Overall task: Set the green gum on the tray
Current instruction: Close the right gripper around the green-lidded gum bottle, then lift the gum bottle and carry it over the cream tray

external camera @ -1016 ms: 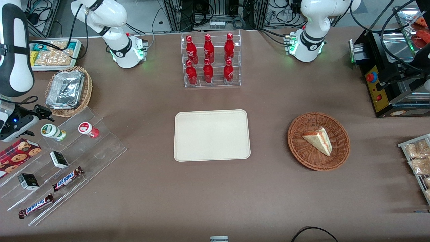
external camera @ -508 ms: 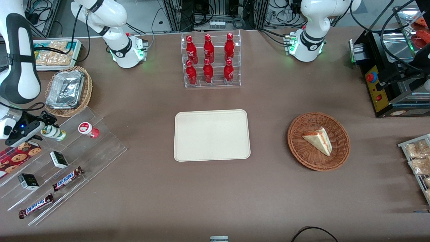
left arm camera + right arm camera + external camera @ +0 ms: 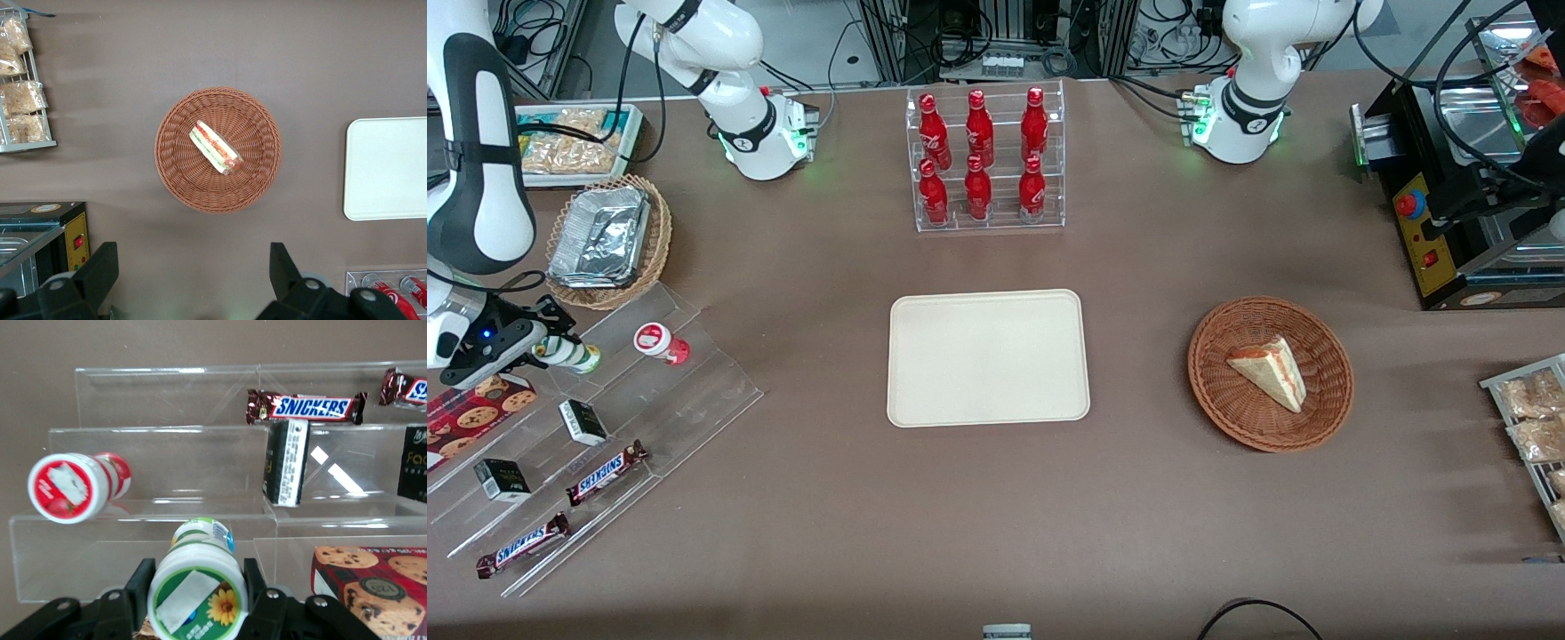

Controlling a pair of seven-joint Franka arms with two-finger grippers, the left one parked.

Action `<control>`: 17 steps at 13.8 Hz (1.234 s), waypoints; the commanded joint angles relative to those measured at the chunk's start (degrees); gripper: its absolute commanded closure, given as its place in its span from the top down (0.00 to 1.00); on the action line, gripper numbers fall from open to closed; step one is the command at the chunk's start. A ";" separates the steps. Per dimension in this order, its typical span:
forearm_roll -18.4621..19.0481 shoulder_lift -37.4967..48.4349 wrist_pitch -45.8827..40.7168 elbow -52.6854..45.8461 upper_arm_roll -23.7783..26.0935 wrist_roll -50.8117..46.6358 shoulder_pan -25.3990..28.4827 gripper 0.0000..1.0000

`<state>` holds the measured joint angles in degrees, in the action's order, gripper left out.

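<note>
Green gum (image 3: 195, 587) is a small cylindrical bottle, standing upright on the uppermost step of the clear acrylic tiered rack (image 3: 649, 391) at the working arm's end of the table. Its green-ringed lid faces the right wrist camera.

Handling assessment: I judge the bottle light and rigid. Its smooth plastic wall is probably slippery, and the upright body can tip over on the step if nudged. Take hold across the body just below the lid, with the fingers on opposite sides of the cylinder.

Gripper state: the gripper (image 3: 195, 603) straddles the bottle. One black finger (image 3: 140, 587) stands at each side of the lid, touching the wall. The fingers have closed onto the bottle.

Arm pose: in the front view the gripper (image 3: 541, 342) is at the rack's upper step, pointing straight down at the green gum (image 3: 569, 354).

Surroundings:
- The red-lidded bottle (image 3: 75, 485) stands beside the green one, on the next step. It is not the target.
- Two Snickers bars (image 3: 305, 407) and small dark boxes (image 3: 285, 461) occupy the lower steps.
- A cookie packet (image 3: 373, 587) lies beside the gripper.

Destination: the cream tray (image 3: 988, 357) lies at the table's centre, well apart from the rack.
</note>
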<state>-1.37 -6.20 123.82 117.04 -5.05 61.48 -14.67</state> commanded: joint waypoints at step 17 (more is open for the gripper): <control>-0.73 -5.21 -10.26 -11.47 -0.05 -62.32 35.74 0.00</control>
<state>-1.38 -7.70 114.46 109.83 -4.44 5.08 18.35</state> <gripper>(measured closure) 0.410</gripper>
